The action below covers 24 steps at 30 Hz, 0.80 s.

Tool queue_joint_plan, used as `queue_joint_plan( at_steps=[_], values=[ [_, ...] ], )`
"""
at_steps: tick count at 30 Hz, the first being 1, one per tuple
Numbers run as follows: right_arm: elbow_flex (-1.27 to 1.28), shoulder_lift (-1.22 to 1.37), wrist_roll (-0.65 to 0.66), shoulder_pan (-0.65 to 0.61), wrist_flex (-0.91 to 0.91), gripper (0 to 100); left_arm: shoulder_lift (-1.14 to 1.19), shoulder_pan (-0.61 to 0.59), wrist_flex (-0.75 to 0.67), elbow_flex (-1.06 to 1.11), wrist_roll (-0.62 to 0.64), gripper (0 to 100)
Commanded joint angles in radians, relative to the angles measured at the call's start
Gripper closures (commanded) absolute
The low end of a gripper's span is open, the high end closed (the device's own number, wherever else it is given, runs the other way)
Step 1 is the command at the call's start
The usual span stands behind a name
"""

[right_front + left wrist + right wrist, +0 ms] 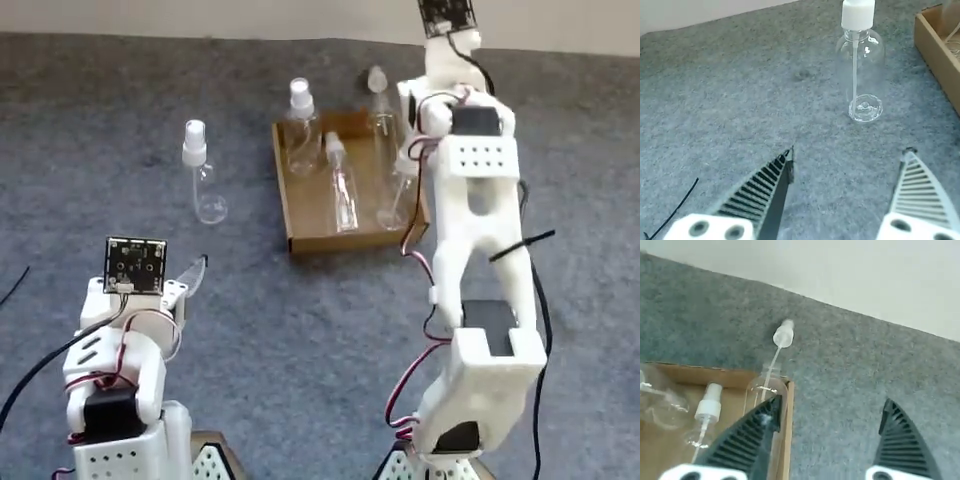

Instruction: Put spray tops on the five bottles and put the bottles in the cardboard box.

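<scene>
The left gripper (850, 152) is holding its fingers wide apart, gripping nothing, low over the carpet (715, 100) near one standing bottle (865, 60). The right gripper (831, 402) is hanging open and empty, arm stretched over the box (340, 241), where other bottles (341, 190) are sitting.

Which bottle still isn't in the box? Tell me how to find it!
Find the brown cardboard box in the middle of the grey carpet. In the high view, just left of it, a clear bottle with a white spray top stands upright. It is the only bottle out on the carpet; the other bottles are in the box.
</scene>
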Motion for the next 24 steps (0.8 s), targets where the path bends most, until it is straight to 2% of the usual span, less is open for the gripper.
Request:
queue_joint_plan(
  at_steps=[1,8,12,15,18,24],
  values=[
    [-0.193,-0.013,0.008,-0.012,0.177,75.0,-0.007,-0.007,-0.051,0.001,0.011,70],
    [-0.3,-0.223,0.008,-0.062,0.49,75.0,-0.007,-0.008,-0.048,0.001,0.011,70],
    [-0.14,-0.409,0.008,-0.074,0.535,77.6,-0.007,-0.008,-0.048,0.001,0.011,70],
    [0.099,-0.596,0.014,-0.073,0.509,77.9,-0.007,-0.01,-0.046,0.001,0.011,70],
    [0.456,-0.816,0.012,-0.073,0.349,77.9,-0.007,-0.012,-0.046,0.001,0.011,70],
    [1.313,-1.155,-0.006,-0.081,-0.286,77.7,-0.007,-0.012,-0.046,0.001,0.011,70]
  ],
)
